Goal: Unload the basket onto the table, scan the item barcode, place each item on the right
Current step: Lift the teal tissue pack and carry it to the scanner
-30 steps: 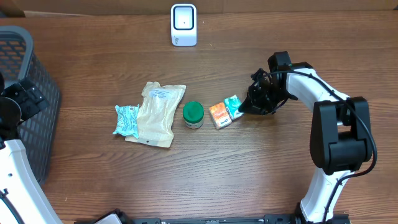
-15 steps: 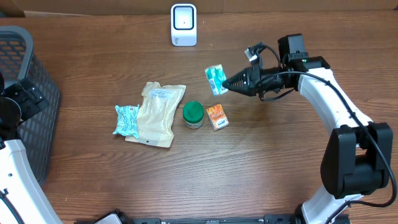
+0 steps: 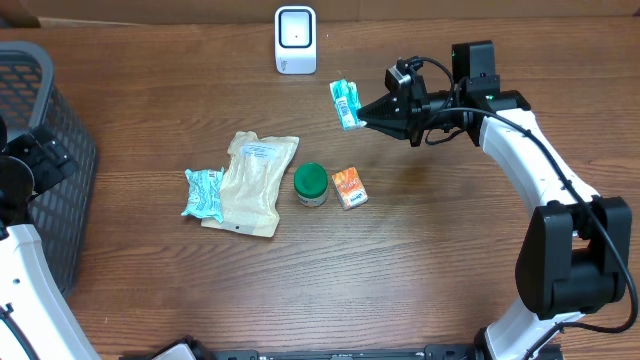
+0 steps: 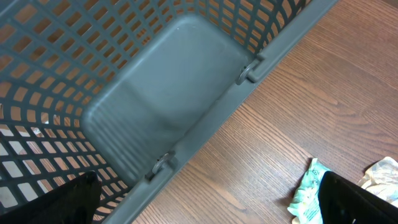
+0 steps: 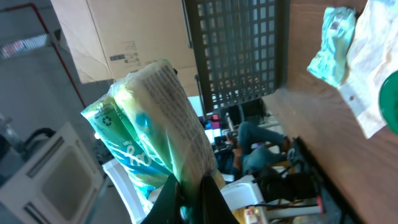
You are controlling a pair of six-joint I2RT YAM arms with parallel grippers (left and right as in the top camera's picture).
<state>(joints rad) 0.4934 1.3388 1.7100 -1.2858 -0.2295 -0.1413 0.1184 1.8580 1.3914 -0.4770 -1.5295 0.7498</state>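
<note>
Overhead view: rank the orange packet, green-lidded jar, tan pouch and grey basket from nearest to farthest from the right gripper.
Nearest first from the right gripper:
1. The orange packet, just below it in the picture.
2. The green-lidded jar, left of that packet.
3. The tan pouch, farther left again.
4. The grey basket, at the far left of the view.

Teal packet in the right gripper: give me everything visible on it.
The teal packet is a small glossy green-and-white pack with fine print on one side and a recycling mark. The right gripper pinches one edge with shut fingers, holding it tilted and clear of the table, not far from the white scanner. Nothing else touches it.
</note>
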